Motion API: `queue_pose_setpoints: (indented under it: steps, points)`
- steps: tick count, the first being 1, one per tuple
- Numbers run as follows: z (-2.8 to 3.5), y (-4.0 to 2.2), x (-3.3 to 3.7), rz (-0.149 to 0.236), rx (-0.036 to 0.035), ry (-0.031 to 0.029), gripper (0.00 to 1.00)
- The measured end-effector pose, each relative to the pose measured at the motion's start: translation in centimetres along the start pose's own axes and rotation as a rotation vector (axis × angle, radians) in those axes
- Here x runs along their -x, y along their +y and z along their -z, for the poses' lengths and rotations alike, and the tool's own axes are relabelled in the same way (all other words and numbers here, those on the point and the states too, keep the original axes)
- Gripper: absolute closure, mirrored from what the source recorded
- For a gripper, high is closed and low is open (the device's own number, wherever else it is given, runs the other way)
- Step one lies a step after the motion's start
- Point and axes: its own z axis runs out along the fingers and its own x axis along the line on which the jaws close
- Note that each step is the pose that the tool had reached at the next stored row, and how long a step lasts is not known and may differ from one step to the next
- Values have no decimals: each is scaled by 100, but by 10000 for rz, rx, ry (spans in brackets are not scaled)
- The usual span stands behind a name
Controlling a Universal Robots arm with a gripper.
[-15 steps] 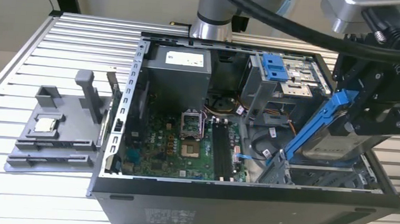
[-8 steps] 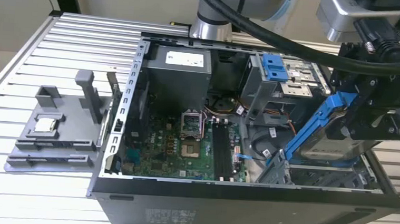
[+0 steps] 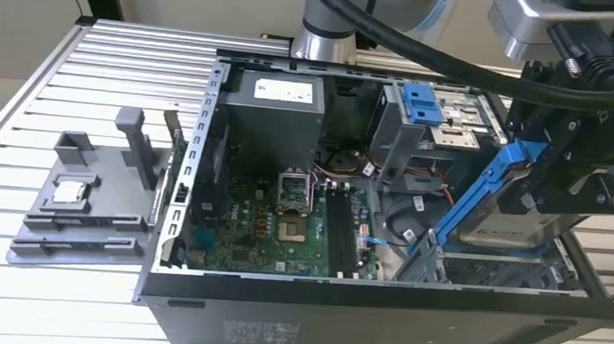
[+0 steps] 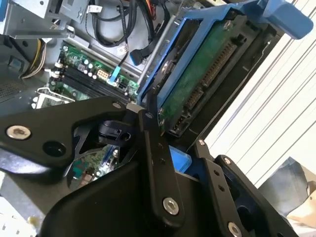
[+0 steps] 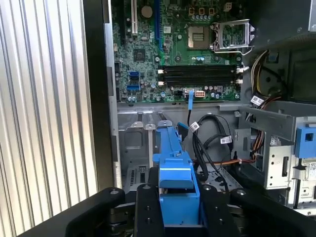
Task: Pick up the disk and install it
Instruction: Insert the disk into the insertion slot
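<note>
Holding the disk (image 3: 503,228) by its blue carrier rail (image 5: 174,170), our gripper (image 3: 549,193) has its fingers closed on either side of it. The drive hangs tilted just above the drive bay (image 3: 494,274), at the exterior view's right of the open computer case (image 3: 383,323). We judge a skewed entry the main risk: the rail could catch the bay wall or snag the loose cables (image 5: 205,143) nearby.

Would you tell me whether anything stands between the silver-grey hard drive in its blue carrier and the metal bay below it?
Nothing visible does. The gripper holds the silver-grey hard drive tilted over the open grey metal drive bay; the black cables lie beside the bay, toward the green motherboard.
</note>
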Motion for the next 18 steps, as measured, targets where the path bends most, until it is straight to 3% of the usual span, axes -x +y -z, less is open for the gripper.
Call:
queue_pose_setpoints:
  steps: [8,13,18]
  points:
    - [-126,-3,-10,9,-4,103,100]
    - [-195,0,-16,17,-18,119,100]
    - [-206,1,-17,17,-29,118,100]
